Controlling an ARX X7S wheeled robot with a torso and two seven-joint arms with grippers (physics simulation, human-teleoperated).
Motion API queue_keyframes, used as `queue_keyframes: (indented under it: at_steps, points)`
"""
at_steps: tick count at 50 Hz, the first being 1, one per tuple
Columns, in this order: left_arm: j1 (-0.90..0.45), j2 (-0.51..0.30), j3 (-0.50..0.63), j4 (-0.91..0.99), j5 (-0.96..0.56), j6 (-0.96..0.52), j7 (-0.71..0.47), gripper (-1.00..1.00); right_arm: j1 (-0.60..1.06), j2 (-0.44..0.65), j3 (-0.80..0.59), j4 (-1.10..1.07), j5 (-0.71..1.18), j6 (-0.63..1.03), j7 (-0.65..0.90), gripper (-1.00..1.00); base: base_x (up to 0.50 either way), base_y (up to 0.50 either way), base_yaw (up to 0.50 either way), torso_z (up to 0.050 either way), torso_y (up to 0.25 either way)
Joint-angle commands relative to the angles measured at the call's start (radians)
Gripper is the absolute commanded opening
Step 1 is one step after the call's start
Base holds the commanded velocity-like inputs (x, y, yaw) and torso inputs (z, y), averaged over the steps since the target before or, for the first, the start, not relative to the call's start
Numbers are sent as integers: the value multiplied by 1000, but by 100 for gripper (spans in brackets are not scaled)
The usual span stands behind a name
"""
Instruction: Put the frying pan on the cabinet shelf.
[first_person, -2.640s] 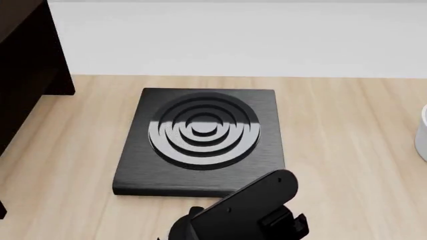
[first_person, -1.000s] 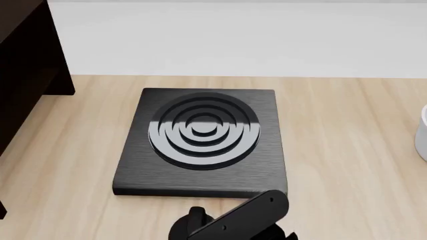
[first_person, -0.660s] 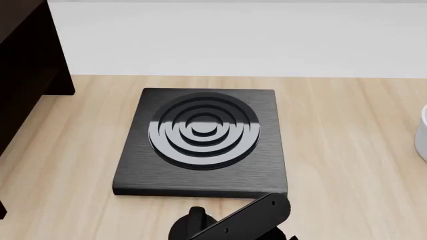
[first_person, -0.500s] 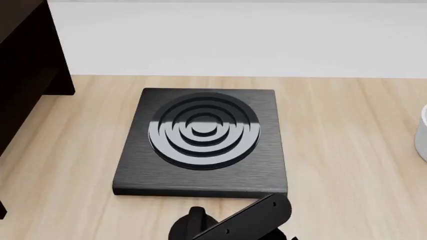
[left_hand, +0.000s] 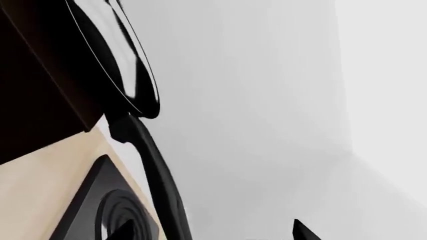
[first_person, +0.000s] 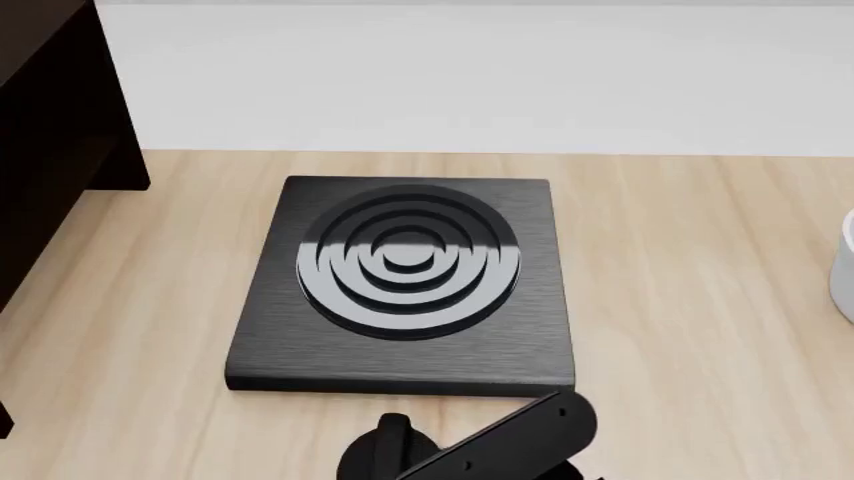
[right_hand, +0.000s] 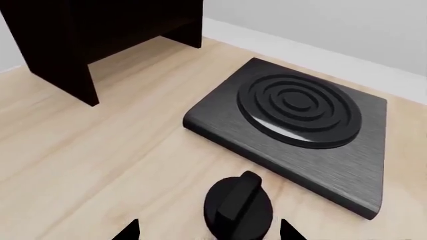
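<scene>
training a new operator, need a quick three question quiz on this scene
1. True or false: the pan sits on the burner.
2. What lies just ahead of the right pincer? A knob, B spoon, C cup.
3. Fill in: in the head view, the cabinet stands to the burner's ____.
Key: 1 false; 2 A; 3 left.

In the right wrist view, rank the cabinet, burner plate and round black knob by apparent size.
1. Cabinet and burner plate: look alike in extent; the cabinet runs out of frame, so I leave them unranked.
2. Round black knob: clearly smallest, though nearest the camera.
</scene>
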Motion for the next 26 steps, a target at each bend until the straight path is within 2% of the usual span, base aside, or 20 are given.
queue_keyframes:
  at_steps: [1,14,26]
  points:
    - [48,-40,-63,106,-23,-27,-30,100,-5,7,5,-3,-3,-12,1,100,0,0,0,0,0]
    - [43,-112,-100,264,-52,-40,-87,100,-12,13,14,-5,-9,-31,-2,100,0,0,0,0,0]
    - [56,-108,-107,368,39,-138,-54,100,-34,21,20,-4,-36,-54,-18,100,0,0,0,0,0]
